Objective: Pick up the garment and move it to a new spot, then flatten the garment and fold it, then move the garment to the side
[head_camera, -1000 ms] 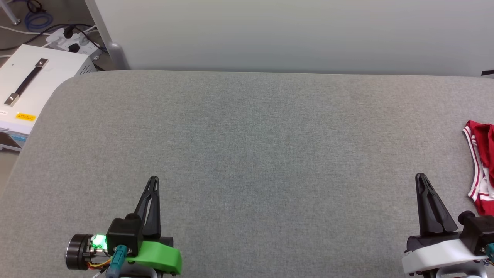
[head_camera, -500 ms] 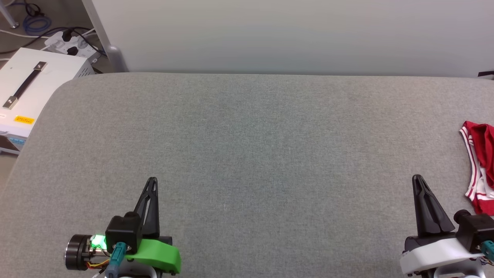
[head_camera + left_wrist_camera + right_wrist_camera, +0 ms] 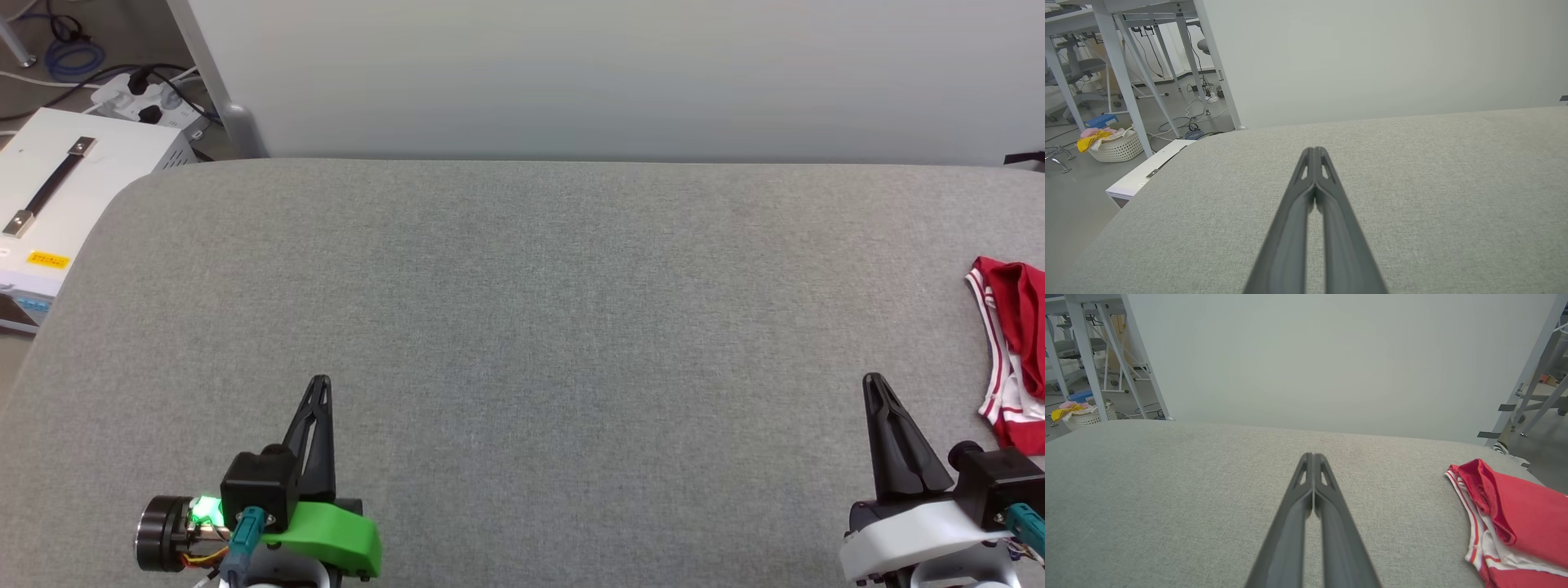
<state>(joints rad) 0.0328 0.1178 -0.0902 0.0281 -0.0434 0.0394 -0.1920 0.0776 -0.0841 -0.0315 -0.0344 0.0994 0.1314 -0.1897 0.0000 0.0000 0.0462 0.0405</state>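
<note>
The garment (image 3: 1015, 351) is a red shirt with white parts and red-white striped trim, lying bunched at the far right edge of the grey table, partly cut off by the frame. In the right wrist view the garment (image 3: 1515, 522) lies to the right of my fingers. My right gripper (image 3: 873, 382) is shut and empty, a short way left of the garment and apart from it; its tips meet in the wrist view (image 3: 1312, 457). My left gripper (image 3: 320, 382) is shut and empty over bare table at the lower left, its tips together in the wrist view (image 3: 1314, 151).
The grey fabric table (image 3: 522, 310) spans the view, with a rounded corner at the back left. Past that corner stand a white box with a black handle (image 3: 57, 196) and a power strip with cables (image 3: 139, 94). A pale wall (image 3: 620, 73) runs behind. A laundry basket (image 3: 1114, 145) sits on the floor.
The head camera has shifted a little, so the whole scene slid slightly left and down. Both grippers stay shut in the same resting places; the garment has not moved on the table.
</note>
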